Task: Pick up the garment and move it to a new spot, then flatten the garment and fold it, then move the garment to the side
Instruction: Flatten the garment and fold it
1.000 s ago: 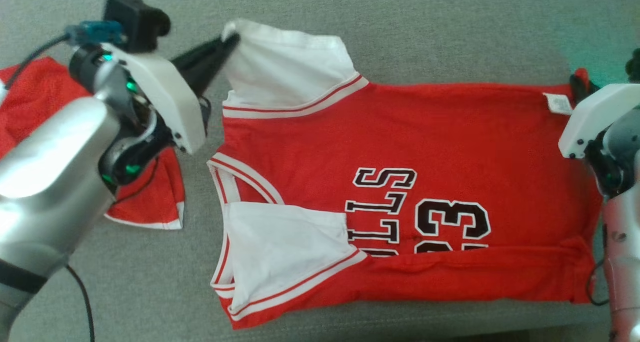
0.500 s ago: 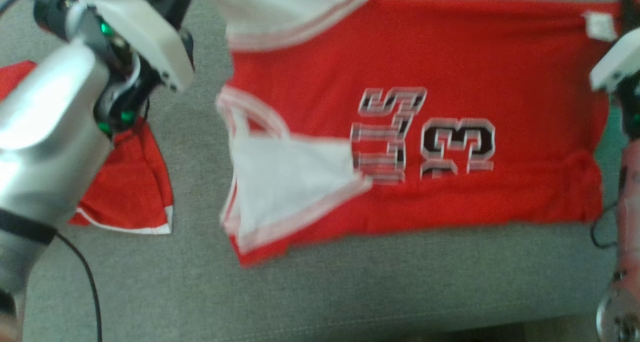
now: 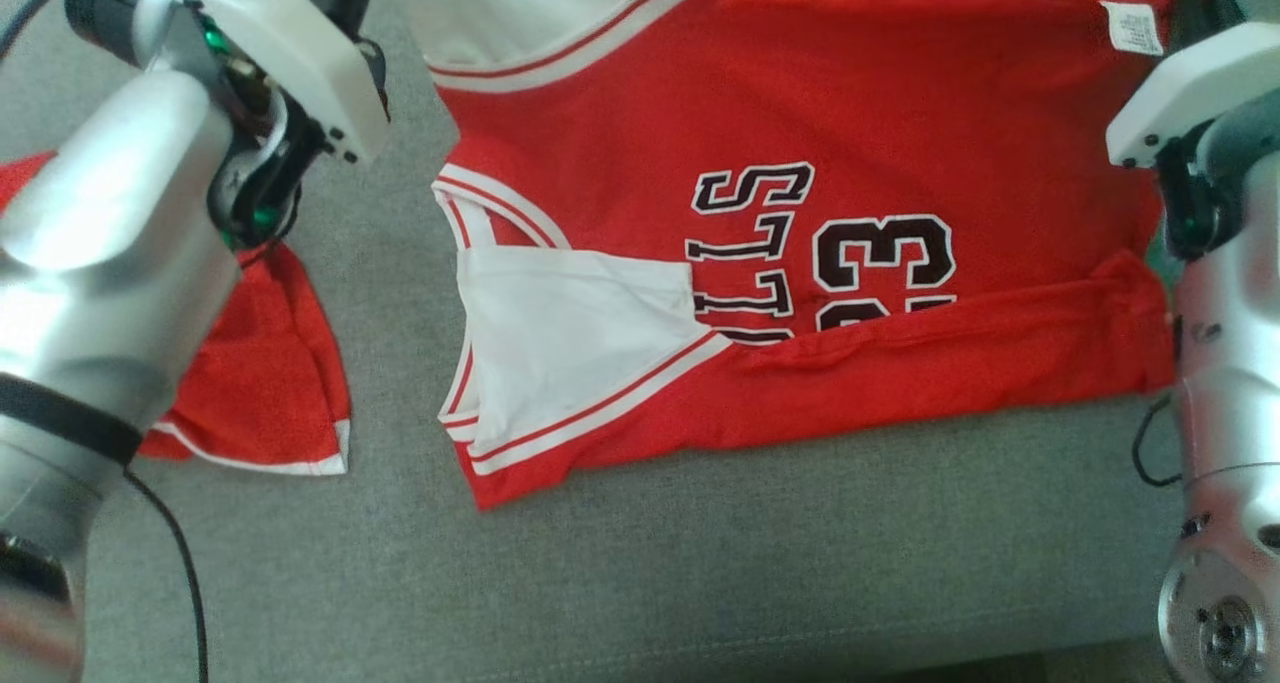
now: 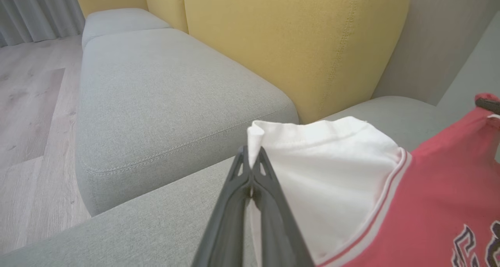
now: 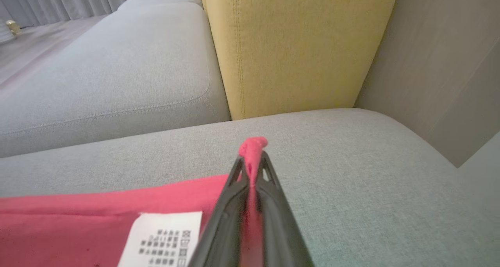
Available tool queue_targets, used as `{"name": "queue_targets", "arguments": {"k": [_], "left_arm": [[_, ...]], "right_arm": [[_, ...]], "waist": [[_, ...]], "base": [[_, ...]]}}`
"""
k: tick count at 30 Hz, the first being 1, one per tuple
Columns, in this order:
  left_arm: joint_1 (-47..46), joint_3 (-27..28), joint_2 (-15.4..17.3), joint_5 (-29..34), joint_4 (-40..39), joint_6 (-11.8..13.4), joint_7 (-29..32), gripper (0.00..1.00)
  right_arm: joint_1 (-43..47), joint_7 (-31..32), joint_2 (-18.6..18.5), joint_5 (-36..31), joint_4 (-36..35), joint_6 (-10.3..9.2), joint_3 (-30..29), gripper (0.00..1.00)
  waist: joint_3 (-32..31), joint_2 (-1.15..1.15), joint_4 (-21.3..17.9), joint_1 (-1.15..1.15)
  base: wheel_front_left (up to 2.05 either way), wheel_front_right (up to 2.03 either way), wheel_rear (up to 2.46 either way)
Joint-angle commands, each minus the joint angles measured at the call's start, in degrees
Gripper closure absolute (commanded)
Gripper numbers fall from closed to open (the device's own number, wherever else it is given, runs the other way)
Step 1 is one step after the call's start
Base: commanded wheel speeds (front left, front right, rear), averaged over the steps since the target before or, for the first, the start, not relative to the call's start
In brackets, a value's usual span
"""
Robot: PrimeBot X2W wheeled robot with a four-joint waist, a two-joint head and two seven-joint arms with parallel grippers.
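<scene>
The garment [image 3: 800, 133] is a red jersey with white sleeves and a black "23", spread sideways on the grey sofa seat [image 3: 700, 563]. Its near long edge is folded over the lower part of the number. My left gripper [image 4: 253, 154] is shut on the corner of the far white sleeve [image 4: 324, 157], at the top left of the head view. My right gripper [image 5: 253, 159] is shut on the far red hem corner, beside the white care label [image 5: 164, 235]. That label [image 3: 1132, 25] sits at the top right of the head view.
A second red garment [image 3: 260, 383] with white trim lies at the left, partly under my left arm. Yellow back cushions [image 4: 297, 44] stand just behind the seat. Another grey seat [image 4: 164, 87] and wooden floor [image 4: 27, 103] lie beyond. The seat's front edge runs along the head view's bottom.
Both grippers, still shut on the far corners, have moved away from me, and the jersey has slid toward the sofa's back. The second red garment has stayed in place.
</scene>
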Motion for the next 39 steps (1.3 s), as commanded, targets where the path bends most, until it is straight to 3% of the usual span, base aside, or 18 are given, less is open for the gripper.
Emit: {"name": "queue_targets", "arguments": {"k": [1, 6, 15, 26, 36, 38, 39], "left_arm": [[-0.77, 1.57, 2.09, 0.05, -0.85, -0.08, -0.56, 1.0], [2.93, 0.85, 2.71, -0.46, -3.19, 0.01, -1.02, 1.0], [13.01, -0.66, 6.61, -1.75, -12.93, 2.9, -0.66, 1.0], [28.66, -5.48, 13.63, -2.66, -31.02, 10.72, 3.69, 1.0], [32.94, -10.34, 13.85, -1.37, -33.6, 13.15, 7.92, 1.0], [33.02, -11.13, 13.87, -1.05, -33.15, 13.12, 8.84, 1.0], [33.11, -11.43, 13.83, -1.09, -32.93, 12.98, 9.22, 1.0]], "right_arm": [[-0.13, -0.89, 0.2, 0.22, -1.57, -0.05, 0.13, 1.0], [4.01, -1.48, -0.29, 1.91, -2.43, -0.05, -0.98, 1.0], [14.32, 1.29, -0.49, 5.33, -9.05, -0.05, 0.59, 1.0], [29.82, 15.0, -3.28, 10.23, -21.36, -0.05, 4.61, 1.0], [38.08, 25.13, -4.09, 12.77, -30.13, -0.05, 5.56, 1.0], [38.77, 25.69, -4.05, 12.53, -30.85, -0.05, 5.46, 0.0], [39.01, 25.9, -3.97, 12.35, -31.15, -0.05, 5.36, 0.0]], "waist": [[-1.73, 0.0, 0.26, 0.0], [-5.48, 0.0, 0.78, 0.0], [-10.52, 0.0, 0.59, 0.0], [-13.55, 0.0, 0.87, 0.0], [-13.5, 0.0, 0.68, 0.0], [-13.52, 0.0, 0.62, 0.0], [-13.56, 0.0, 0.6, 0.0]], "base": [[0.0, 0.0, 0.0], [0.0, 0.0, 0.0], [0.0, 0.0, 0.0], [0.0, 0.0, 0.0], [0.0, 0.0, 0.0], [0.0, 0.0, 0.0], [0.0, 0.0, 0.0]]}}
